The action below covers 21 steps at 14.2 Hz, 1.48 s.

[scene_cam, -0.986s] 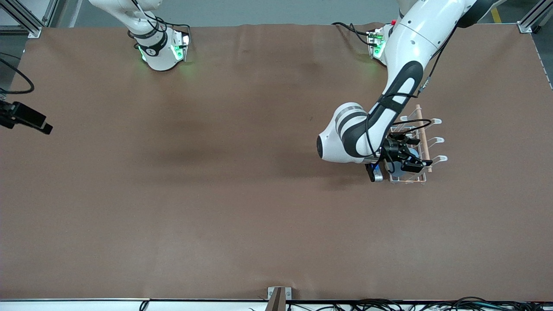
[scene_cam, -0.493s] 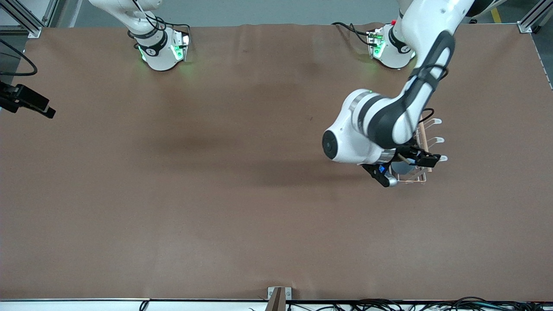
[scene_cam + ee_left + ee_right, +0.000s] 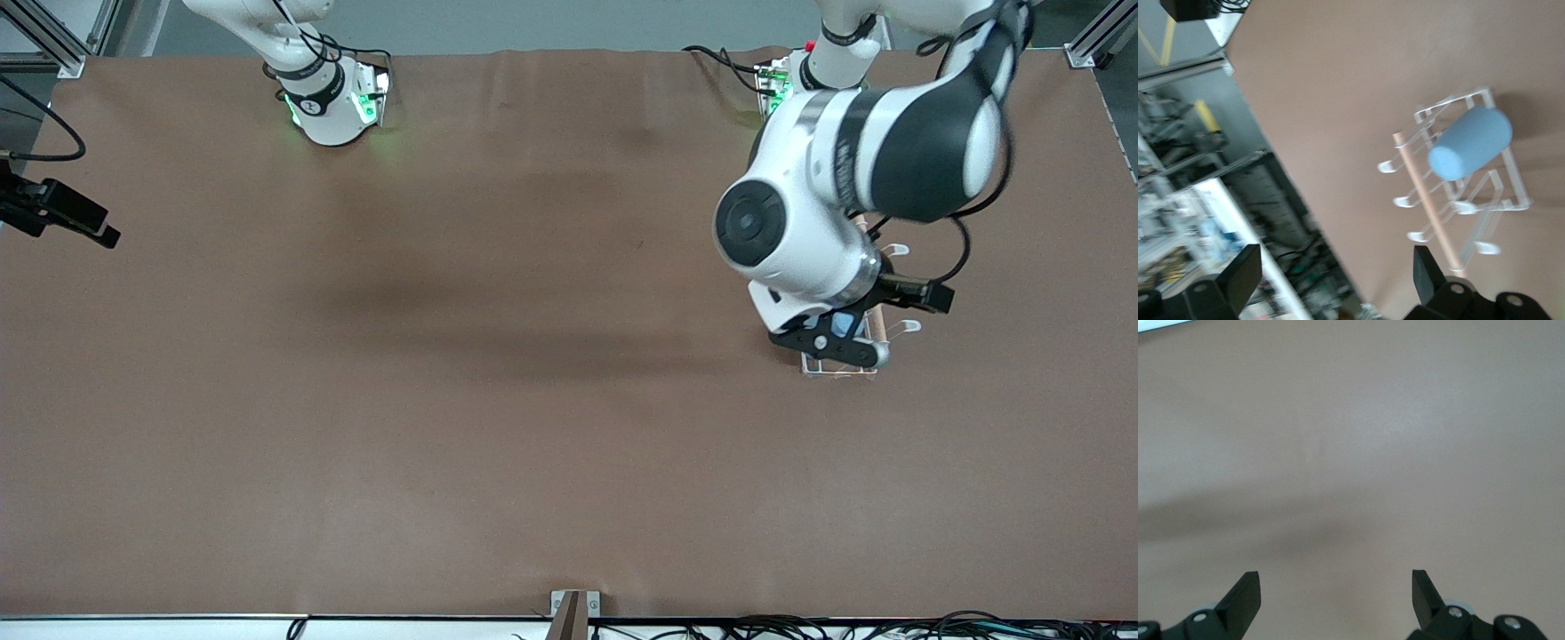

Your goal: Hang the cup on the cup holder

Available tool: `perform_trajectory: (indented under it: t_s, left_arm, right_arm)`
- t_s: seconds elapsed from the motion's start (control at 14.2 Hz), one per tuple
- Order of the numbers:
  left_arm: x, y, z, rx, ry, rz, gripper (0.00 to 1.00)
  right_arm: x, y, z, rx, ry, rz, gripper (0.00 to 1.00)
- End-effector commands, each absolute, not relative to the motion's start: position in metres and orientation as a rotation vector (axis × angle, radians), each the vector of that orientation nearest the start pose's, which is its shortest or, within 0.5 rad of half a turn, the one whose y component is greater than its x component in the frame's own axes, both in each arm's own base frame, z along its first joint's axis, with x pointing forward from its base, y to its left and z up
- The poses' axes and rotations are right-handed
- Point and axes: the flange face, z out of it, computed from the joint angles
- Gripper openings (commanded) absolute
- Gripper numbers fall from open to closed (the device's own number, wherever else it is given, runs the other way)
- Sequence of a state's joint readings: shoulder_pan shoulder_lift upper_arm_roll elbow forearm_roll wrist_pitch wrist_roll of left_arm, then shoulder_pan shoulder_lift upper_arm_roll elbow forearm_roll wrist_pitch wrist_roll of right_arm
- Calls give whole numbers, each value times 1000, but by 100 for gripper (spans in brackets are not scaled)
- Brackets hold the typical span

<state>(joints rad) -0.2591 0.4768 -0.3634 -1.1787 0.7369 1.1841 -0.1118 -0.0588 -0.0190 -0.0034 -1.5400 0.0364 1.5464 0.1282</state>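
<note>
The cup (image 3: 1469, 143) sat on a prong of the cup holder (image 3: 1511, 180); hanging looked done. The left gripper (image 3: 1335, 280) hovered above, fingers wide, empty; the right gripper (image 3: 1335, 600) waited, open, empty; next, probably retreat

The light blue cup (image 3: 1470, 143) is resting tilted on a prong of the white wire cup holder (image 3: 1507, 179) (a light wooden rod running along its top), which is being kept at the left arm's end of the table.
</note>
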Motion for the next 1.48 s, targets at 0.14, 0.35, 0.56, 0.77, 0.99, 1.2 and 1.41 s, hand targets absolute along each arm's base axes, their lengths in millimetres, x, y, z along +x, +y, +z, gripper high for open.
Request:
perform_trajectory:
  t_s: [0.14,0.35,0.56,0.77,0.99,1.2,1.41]
  left_arm:
    - [572,-197,626,-2704,227,87,100]
    - [576,-154,651,-2910,136,55,100]
    - [577,-121,662,-3015,47,60,100]
    - [577,-115,662,-3040,45,73,100]
    - [564,-103,678,-3103,2,5,100]
    - [551,-76,674,-3130,-86,30,100]
    - [538,-57,663,-3129,-76,77,100]
  right_arm:
    - [536,-27,652,-3111,233,-45,100]
    - [536,-26,652,-3112,220,-16,100]
    - [535,-26,651,-3117,212,-4,100]
    - [535,-28,648,-3144,216,9,100]
    - [535,-29,646,-3154,222,14,100]
    - [536,-28,646,-3151,219,9,100]
    - [536,-28,646,-3143,220,9,100]
